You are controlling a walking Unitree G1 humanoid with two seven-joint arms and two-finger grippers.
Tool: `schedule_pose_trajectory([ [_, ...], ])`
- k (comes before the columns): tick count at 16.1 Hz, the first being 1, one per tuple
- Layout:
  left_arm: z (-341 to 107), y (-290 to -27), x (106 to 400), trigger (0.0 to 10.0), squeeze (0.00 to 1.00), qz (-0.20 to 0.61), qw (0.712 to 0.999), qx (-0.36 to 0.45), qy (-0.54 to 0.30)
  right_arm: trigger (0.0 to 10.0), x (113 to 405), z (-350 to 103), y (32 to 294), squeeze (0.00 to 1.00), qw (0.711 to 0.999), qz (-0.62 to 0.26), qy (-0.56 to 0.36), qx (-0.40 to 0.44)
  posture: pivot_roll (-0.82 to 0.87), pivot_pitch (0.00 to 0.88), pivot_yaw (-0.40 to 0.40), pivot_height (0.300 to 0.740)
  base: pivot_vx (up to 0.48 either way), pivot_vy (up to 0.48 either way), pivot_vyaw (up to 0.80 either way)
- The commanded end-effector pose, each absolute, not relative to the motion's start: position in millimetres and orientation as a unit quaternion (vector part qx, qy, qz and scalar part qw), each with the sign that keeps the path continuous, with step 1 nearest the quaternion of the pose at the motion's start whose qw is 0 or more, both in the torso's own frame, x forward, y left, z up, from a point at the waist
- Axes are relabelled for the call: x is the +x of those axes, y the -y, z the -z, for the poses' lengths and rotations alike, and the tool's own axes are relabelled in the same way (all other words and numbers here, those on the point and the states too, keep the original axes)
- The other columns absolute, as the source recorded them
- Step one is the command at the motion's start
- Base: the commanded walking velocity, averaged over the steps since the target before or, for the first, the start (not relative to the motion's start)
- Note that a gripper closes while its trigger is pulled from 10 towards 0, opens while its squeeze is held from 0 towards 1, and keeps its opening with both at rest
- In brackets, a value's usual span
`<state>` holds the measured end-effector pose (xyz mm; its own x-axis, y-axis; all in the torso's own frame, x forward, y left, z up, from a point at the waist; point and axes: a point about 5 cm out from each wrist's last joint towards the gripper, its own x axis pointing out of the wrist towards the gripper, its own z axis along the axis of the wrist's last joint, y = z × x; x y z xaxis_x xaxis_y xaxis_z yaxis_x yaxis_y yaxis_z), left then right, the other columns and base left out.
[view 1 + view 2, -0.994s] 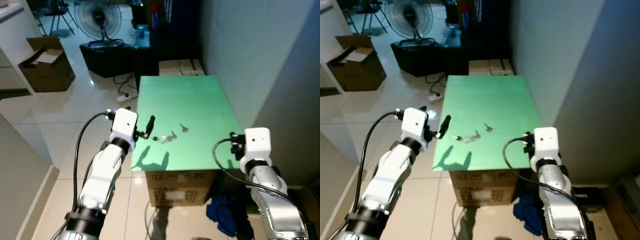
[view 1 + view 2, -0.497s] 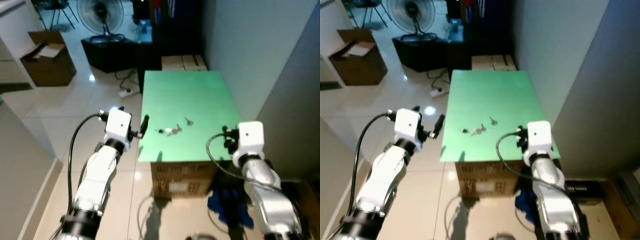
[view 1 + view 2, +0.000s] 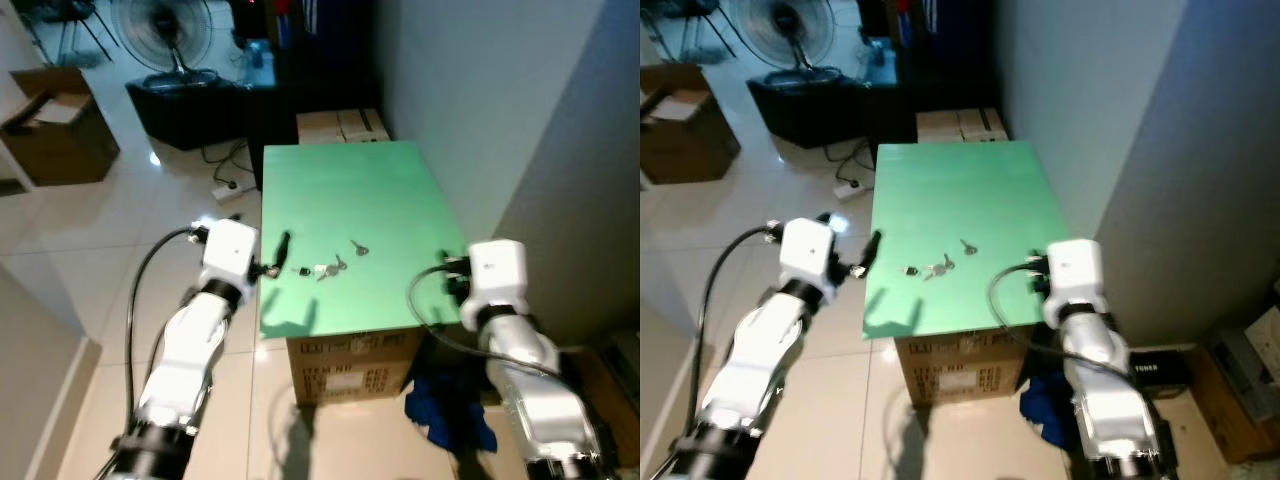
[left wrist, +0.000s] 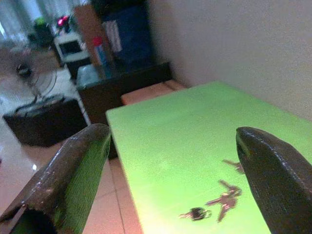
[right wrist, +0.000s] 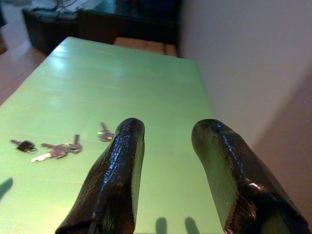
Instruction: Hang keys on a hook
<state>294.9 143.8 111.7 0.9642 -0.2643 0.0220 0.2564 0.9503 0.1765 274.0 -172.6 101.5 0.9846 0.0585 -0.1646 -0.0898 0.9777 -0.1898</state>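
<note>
A bunch of silver keys (image 3: 326, 269) lies on the green tabletop (image 3: 350, 195), with a small dark fob (image 3: 303, 270) to its left and a single key (image 3: 358, 248) to its right. My left gripper (image 3: 283, 245) hovers at the table's left edge, a short way left of the fob. In the left wrist view it (image 4: 173, 134) is open wide, the keys (image 4: 225, 197) lying ahead of it. My right gripper (image 3: 446, 268) sits at the table's right front edge. It (image 5: 169, 126) is open with nothing between its fingers, the keys (image 5: 61, 150) off to one side.
The tabletop rests on a cardboard box (image 3: 350, 365). A grey wall (image 3: 500, 110) runs along the right. Brown boxes (image 3: 335, 125) and dark furniture (image 3: 200, 100) stand behind, with a fan (image 3: 160, 25) and an open carton (image 3: 55, 140) at far left. Blue cloth (image 3: 440, 420) lies on the floor.
The camera has shifted, so the whole scene slid in the picture. My left gripper has drawn back slightly toward the table's left edge. The keys have not moved.
</note>
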Motion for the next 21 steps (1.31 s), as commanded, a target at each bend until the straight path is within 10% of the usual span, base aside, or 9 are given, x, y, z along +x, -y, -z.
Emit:
schedule_pose_trajectory([
  [1,-111.1,-144.6,293.5,10.0,0.0,0.128,0.987,0.09,0.02,10.0,275.4,-102.8,174.3,0.0,0.99,-0.044,-0.076,-0.112,-0.13,0.016,0.027,0.74,0.3,0.0,0.8],
  [21,-109.2,-140.7,296.9,10.0,0.0,0.142,0.986,0.086,0.015,10.0,267.7,-85.4,172.0,0.0,0.981,-0.087,-0.11,-0.137,-0.14,0.008,0.035,0.74,0.298,0.0,-0.1],
])
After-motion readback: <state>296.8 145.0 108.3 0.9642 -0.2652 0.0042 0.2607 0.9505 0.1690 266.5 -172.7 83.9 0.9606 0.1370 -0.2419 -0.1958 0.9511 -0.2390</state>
